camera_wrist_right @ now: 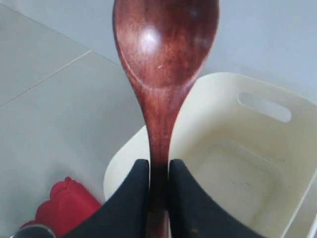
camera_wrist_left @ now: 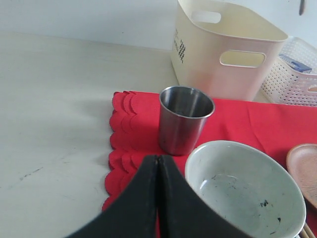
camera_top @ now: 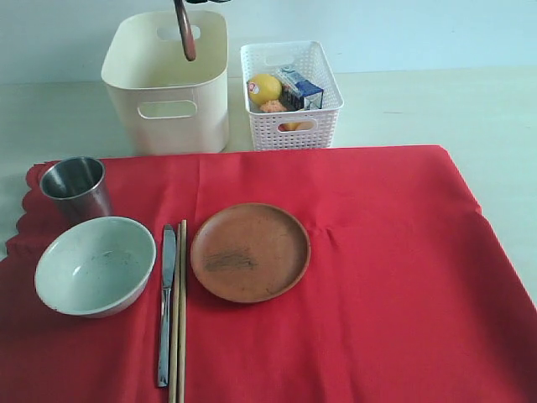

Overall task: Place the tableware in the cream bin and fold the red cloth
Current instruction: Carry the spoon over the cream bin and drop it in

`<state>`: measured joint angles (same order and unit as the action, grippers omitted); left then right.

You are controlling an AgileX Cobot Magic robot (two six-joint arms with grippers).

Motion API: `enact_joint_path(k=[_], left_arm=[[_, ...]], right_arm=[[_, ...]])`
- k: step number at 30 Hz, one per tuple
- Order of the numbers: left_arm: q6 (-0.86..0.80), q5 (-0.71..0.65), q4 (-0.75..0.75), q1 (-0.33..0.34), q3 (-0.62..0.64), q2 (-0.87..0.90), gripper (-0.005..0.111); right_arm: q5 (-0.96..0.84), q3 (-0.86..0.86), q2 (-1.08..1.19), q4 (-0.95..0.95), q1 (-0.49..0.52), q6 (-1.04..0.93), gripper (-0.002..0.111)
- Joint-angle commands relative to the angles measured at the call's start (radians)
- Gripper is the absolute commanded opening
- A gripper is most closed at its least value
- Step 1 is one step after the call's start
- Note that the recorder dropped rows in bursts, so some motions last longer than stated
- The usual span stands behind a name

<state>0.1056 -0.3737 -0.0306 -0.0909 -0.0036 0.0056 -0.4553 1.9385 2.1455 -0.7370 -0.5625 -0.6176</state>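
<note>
Chopsticks (camera_top: 179, 311) and the knife (camera_top: 165, 302) lie closest to the lens in the exterior view, side by side on the red cloth (camera_top: 377, 277). The bowl (camera_top: 95, 264), steel cup (camera_top: 75, 186) and brown plate (camera_top: 250, 252) sit around them, and none of these is in the cream bin (camera_top: 168, 101) yet. What matters to you is at the far edge: the wooden spoon (camera_top: 185, 34) hangs over the bin's open mouth, long axis near upright, scoop end down. Whether its tip is below the rim you cannot tell. The white basket (camera_top: 289, 126) of food stands just beside the bin, so keep the drop on the bin's side. In the left wrist view, your left gripper (camera_wrist_left: 157, 161) is pressed shut on nothing, hovering near the cup and bowl by the cloth's scalloped edge; it is the nearer arm for those two. In the right wrist view, your right gripper (camera_wrist_right: 158, 168) pinches the spoon's handle, scoop pointing away from the wrist, with the bin's bare inside showing beside and beyond the handle. The handle crosses one rim corner there, so you would likely do well to check clearance from that wall before letting go.
</note>
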Motion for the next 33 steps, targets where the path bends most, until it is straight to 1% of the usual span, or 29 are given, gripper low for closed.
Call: enact_joint_path(k=[1,3,7,14,16,18,19,21,24,28,33], left_arm=[[0.004,0.008,-0.007,0.001,0.004,-0.006,0.0],[0.004,0.008,-0.007,0.001,0.004,-0.006,0.0],[0.004,0.008,-0.007,0.001,0.004,-0.006,0.0],[0.004,0.008,-0.007,0.001,0.004,-0.006,0.0],[0.004,0.008,-0.007,0.001,0.004,-0.006,0.0],[0.004,0.008,-0.007,0.001,0.004,-0.006,0.0],[0.004,0.008,-0.007,0.001,0.004,-0.006,0.0],[0.004,0.008,-0.007,0.001,0.004,-0.006,0.0],[0.004,0.008,-0.007,0.001,0.004,-0.006,0.0],[0.004,0.008,-0.007,0.001,0.004,-0.006,0.0],[0.004,0.008,-0.007,0.001,0.004,-0.006,0.0]], right_arm=[[0.124,0.055,0.078,-0.028,-0.039,-0.108,0.0],[0.206,0.055,0.11,-0.027,-0.066,-0.174,0.0],[0.305,0.055,0.174,-0.021,-0.078,-0.189,0.0],[0.308,0.055,0.223,-0.018,-0.078,-0.193,0.001],[0.302,0.055,0.227,-0.013,-0.078,-0.193,0.006],[0.286,0.055,0.227,0.003,-0.078,-0.193,0.016],[0.273,0.055,0.227,0.016,-0.078,-0.193,0.026],[0.264,0.055,0.227,0.016,-0.078,-0.193,0.038],[0.26,0.055,0.227,0.016,-0.078,-0.193,0.05],[0.234,0.055,0.218,0.016,-0.078,-0.193,0.056],[0.15,0.055,0.182,0.016,-0.078,-0.193,0.056]])
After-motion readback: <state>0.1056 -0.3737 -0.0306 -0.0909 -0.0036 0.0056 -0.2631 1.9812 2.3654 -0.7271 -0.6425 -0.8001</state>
